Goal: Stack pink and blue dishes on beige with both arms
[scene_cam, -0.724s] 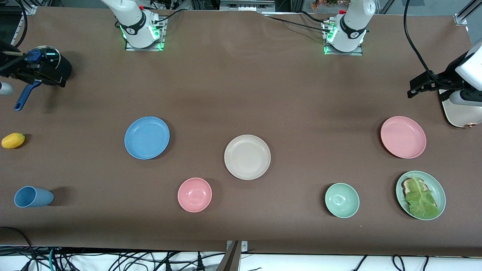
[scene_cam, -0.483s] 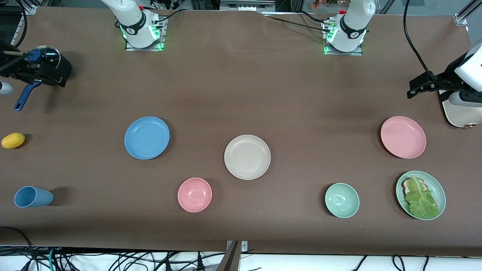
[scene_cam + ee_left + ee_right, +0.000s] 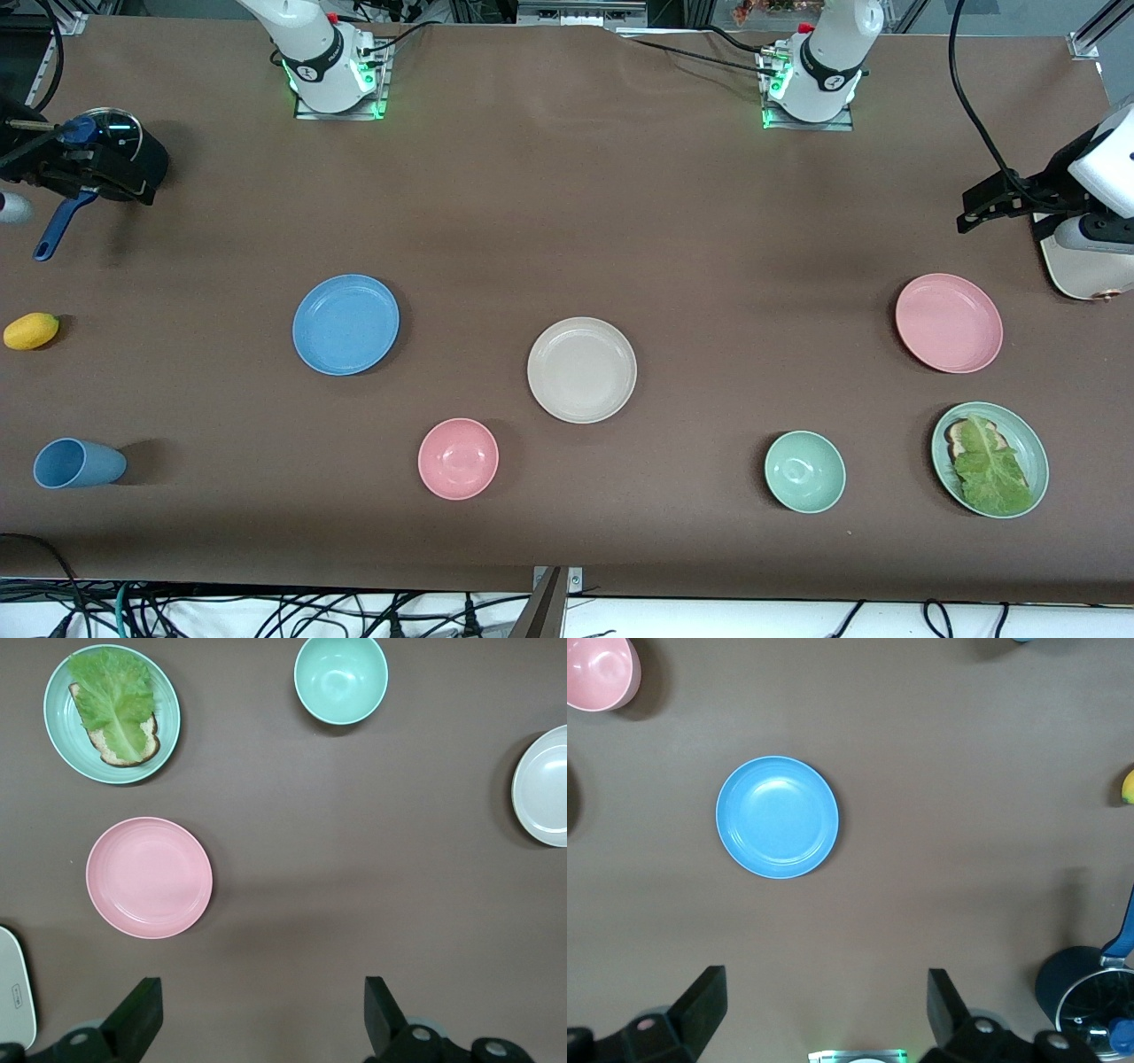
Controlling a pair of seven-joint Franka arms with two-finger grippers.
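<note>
The beige plate [image 3: 582, 369] lies mid-table, also at the left wrist view's edge [image 3: 542, 786]. The blue plate [image 3: 345, 324] [image 3: 777, 817] lies toward the right arm's end. The pink plate [image 3: 949, 322] [image 3: 149, 877] lies toward the left arm's end. All three are apart and bare. My left gripper [image 3: 261, 1019] hangs open high over bare table between the pink plate and its arm's base. High over the table between the blue plate and its own base, my right gripper [image 3: 824, 1014] is open too. Neither holds anything.
Nearer the camera sit a pink bowl [image 3: 458, 458], a green bowl [image 3: 804, 471] and a green plate with lettuce on bread [image 3: 990, 459]. A blue cup [image 3: 78, 463], a yellow fruit [image 3: 31, 330] and a lidded pan [image 3: 115, 133] lie at the right arm's end.
The white and black arm part at the left arm's end of the table has not moved. The plates and bowls have not moved.
</note>
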